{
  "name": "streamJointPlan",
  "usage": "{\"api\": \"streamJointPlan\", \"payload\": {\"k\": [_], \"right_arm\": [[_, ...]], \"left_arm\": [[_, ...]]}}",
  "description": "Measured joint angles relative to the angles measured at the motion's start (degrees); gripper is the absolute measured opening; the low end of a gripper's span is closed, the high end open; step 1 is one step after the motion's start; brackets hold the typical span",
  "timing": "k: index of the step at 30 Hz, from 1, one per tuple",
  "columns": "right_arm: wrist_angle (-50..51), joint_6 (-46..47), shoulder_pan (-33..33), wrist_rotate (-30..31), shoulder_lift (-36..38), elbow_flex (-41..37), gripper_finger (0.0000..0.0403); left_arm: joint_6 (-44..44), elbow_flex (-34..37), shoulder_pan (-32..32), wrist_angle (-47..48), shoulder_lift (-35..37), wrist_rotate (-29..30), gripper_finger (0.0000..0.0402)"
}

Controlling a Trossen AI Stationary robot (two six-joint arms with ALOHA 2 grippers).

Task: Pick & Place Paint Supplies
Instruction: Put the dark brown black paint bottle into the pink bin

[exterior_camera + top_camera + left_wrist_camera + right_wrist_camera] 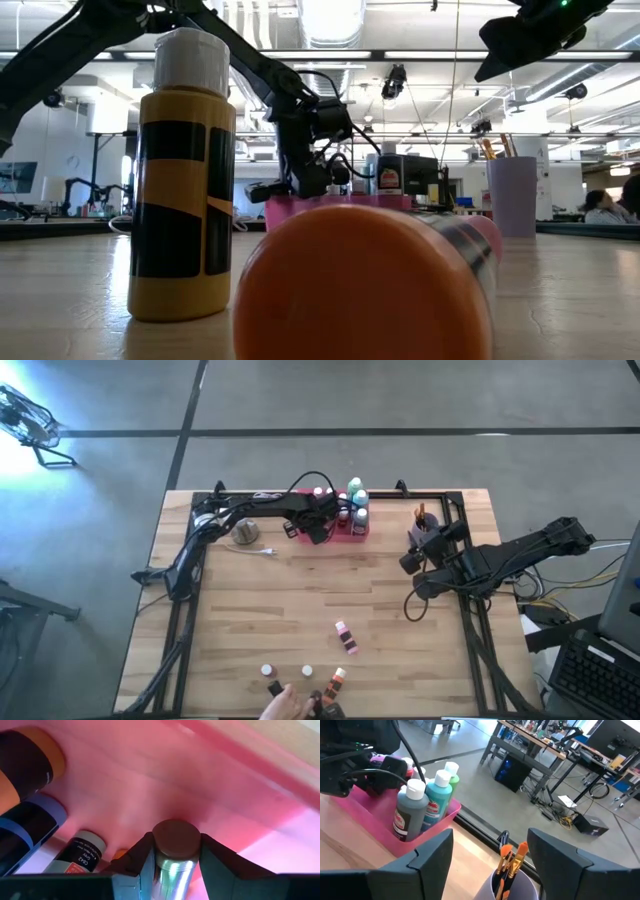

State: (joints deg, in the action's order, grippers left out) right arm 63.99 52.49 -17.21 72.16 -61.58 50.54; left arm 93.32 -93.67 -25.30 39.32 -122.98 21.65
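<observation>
The pink tray stands at the table's far middle and holds upright bottles, among them a green one and a blue one. My left gripper reaches down into the tray, shut on a small bottle with a brown round end. Other bottles in the tray show beside it. Several small bottles lie or stand near the table's front edge. My right gripper waits open at the right, above a cup of paintbrushes. My left gripper pinches the small bottle's shiny body between its two fingers, just behind the brown end. The fingers slant down from above into the tray. The brown end faces up; whether the bottle rests on the tray's pink floor I cannot tell.
A round lamp with a cord lies left of the tray. A person's hand is at the front edge among the bottles. A yellow-and-black bottle stands, and an orange one lies, right before the low camera.
</observation>
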Motion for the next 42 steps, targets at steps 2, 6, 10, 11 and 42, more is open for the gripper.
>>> {"api": "streamJointPlan", "payload": {"k": [2,6,10,11,42], "right_arm": [[-0.1,0.0,0.0,0.0,0.0,0.0,0.0246],[-0.1,0.0,0.0,0.0,0.0,0.0,0.0234],[0.0,0.0,0.0,0.0,0.0,0.0,0.0226],[-0.1,0.0,0.0,0.0,0.0,0.0,0.0226],[-1.8,-0.7,0.0,-0.6,0.0,-0.2,0.0228]], "left_arm": [[-0.1,0.0,0.0,-0.2,0.0,0.2,0.0130],[-0.4,-0.3,0.1,-0.3,0.5,0.4,0.0132],[-1.3,-1.8,0.7,-0.9,1.1,1.1,0.0131],[-1.8,-2.3,0.9,-1.0,1.1,1.7,0.0131],[-51.0,-15.5,3.9,14.4,22.9,-41.5,0.0126]]}}
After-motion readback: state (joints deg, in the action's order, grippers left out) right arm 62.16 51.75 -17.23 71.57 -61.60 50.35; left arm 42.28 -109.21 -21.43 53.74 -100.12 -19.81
